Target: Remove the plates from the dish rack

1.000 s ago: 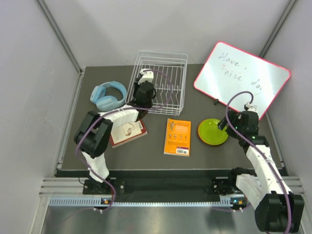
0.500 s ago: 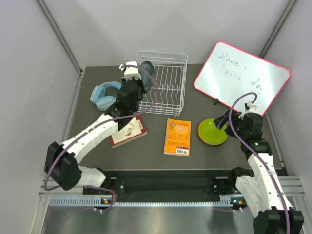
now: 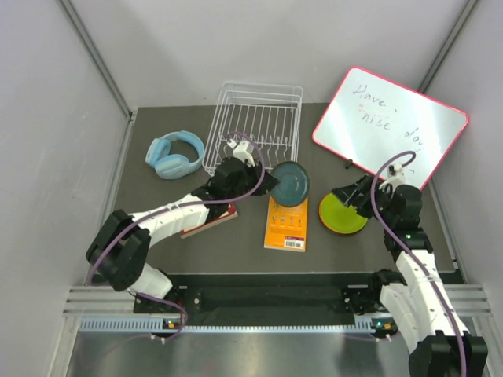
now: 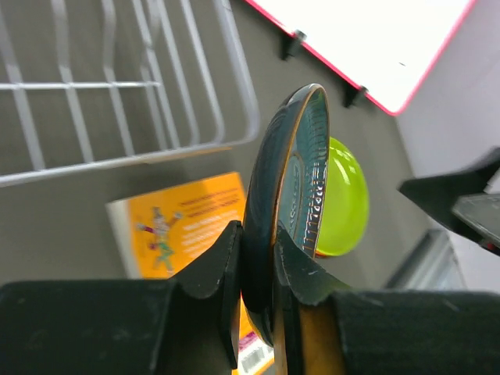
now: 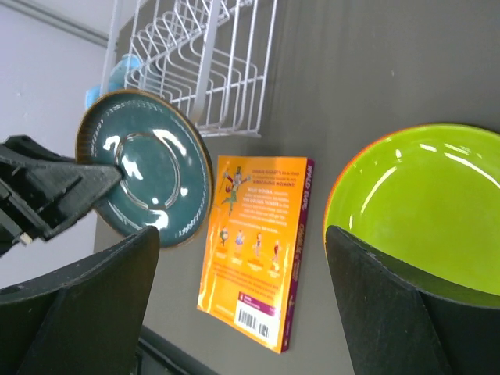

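Observation:
My left gripper [image 3: 269,182] is shut on the rim of the dark teal-green plate [image 3: 291,183] and holds it tilted, face mostly up, in the air, above the top of the orange book and in front of the dish rack [image 3: 255,129]. In the left wrist view the plate [image 4: 295,168] stands pinched between the jaws of my left gripper [image 4: 258,262]. The lime green plate [image 3: 343,214] lies flat on the table to the right. My right gripper [image 3: 352,195] hovers open and empty over its left part. The white wire rack looks empty. The orange and dark red plates are out of view.
An orange book [image 3: 286,224] lies in the middle. A red-and-white book [image 3: 206,217] lies partly under my left arm. Blue headphones [image 3: 174,154] lie left of the rack. A pink-framed whiteboard [image 3: 389,126] leans at the back right.
My left gripper has lifted the teal plate out of the rack's left side and carried it right and forward, over the orange book. My right gripper stays by the lime plate.

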`<state>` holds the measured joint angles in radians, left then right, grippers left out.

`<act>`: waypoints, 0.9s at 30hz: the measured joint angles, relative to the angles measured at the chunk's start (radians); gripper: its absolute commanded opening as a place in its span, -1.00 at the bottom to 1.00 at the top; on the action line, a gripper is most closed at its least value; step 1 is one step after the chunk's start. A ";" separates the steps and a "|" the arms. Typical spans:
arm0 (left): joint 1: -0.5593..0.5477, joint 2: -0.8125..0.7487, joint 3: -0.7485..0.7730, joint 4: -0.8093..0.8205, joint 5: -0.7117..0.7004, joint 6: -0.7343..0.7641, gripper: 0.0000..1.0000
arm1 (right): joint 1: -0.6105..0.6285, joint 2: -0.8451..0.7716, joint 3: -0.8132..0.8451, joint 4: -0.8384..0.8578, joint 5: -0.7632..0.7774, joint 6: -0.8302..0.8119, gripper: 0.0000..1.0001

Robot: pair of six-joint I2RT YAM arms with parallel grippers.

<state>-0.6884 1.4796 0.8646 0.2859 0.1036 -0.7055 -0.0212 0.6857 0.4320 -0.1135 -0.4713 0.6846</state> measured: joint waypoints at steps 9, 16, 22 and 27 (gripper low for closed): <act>-0.087 0.011 -0.001 0.125 0.077 -0.085 -1.00 | 0.108 0.079 -0.015 0.142 -0.016 0.063 0.63; -0.132 0.027 -0.002 0.170 0.116 -0.095 -1.00 | 0.182 0.146 -0.034 0.253 -0.034 0.107 -0.78; -0.090 0.048 -0.010 0.208 0.147 -0.155 -0.39 | 0.177 0.136 -0.041 0.311 -0.058 0.141 -1.00; -0.119 0.045 -0.009 0.188 0.129 -0.085 0.51 | 0.189 -0.004 -0.019 0.139 0.046 0.101 -1.00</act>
<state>-0.8078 1.5249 0.8555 0.4740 0.2329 -0.7910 0.1680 0.6815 0.4126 0.0254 -0.4255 0.7853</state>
